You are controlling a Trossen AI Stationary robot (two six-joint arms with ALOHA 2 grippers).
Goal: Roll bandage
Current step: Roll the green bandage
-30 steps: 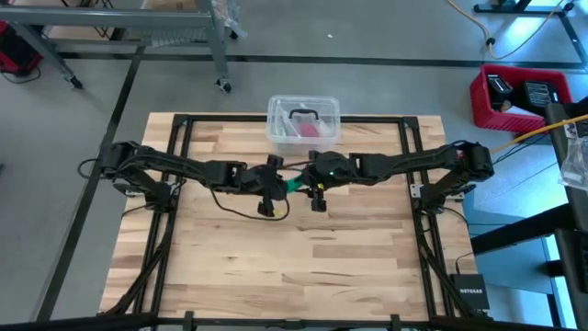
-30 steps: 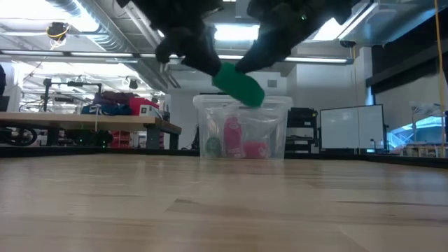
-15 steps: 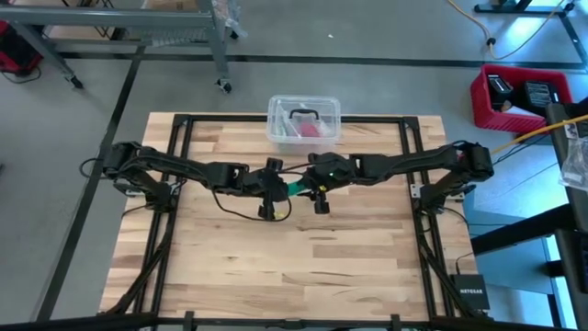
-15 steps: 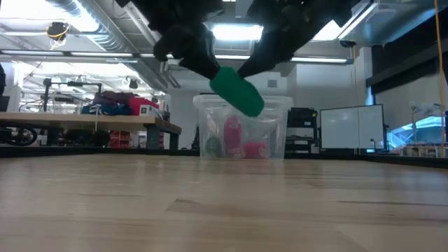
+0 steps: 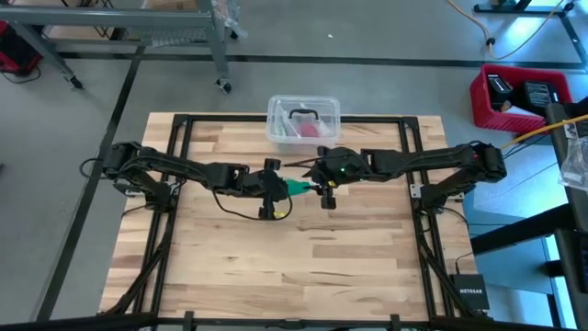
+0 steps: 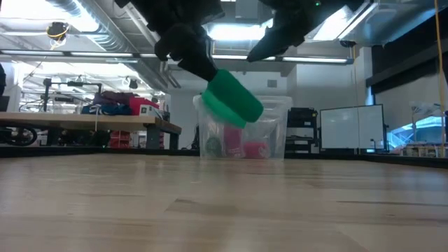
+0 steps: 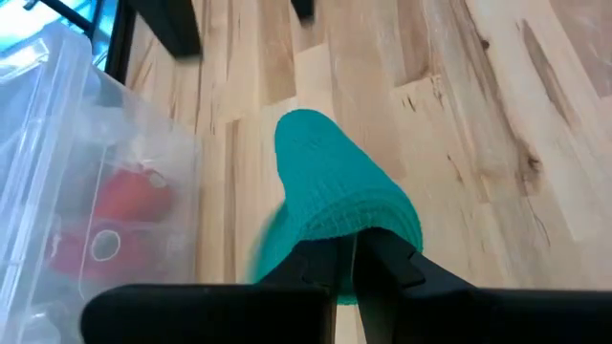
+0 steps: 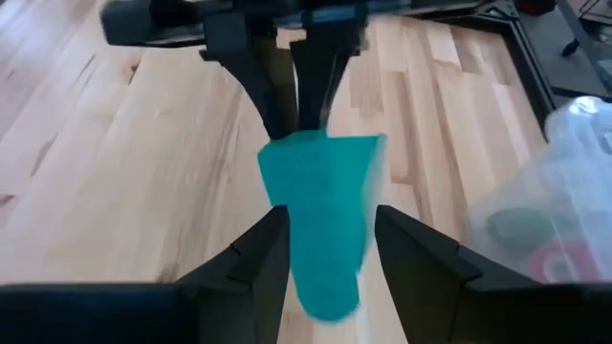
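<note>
The teal-green bandage (image 5: 299, 187) is a short rolled wad held above the table's middle; it also shows in the low view (image 6: 232, 99). My left gripper (image 5: 282, 188) is shut on it, with the roll sticking out beyond its fingers in the left wrist view (image 7: 339, 186). My right gripper (image 5: 321, 187) is open just to the right of the roll. In the right wrist view its fingers (image 8: 251, 256) stand on either side of the bandage's free end (image 8: 323, 215). In the low view the right gripper (image 6: 269, 49) is apart from the roll. My left gripper pinches the roll's near end (image 7: 356, 227) between its two fingers (image 7: 384, 260). They slant down from the table's left and lie along the roll. The roll is lifted clear of the table and slants down toward its free end (image 6: 245, 108).
A clear plastic tub (image 5: 303, 119) with pink-red items stands at the table's far edge, behind the grippers; it also shows in the low view (image 6: 274, 140). Bare wooden tabletop (image 5: 303, 257) lies toward the near edge. Black frame rails run along the left and right sides.
My right gripper has moved a little to the right and upward. The roll stays in my left gripper, its free end now tipped down.
</note>
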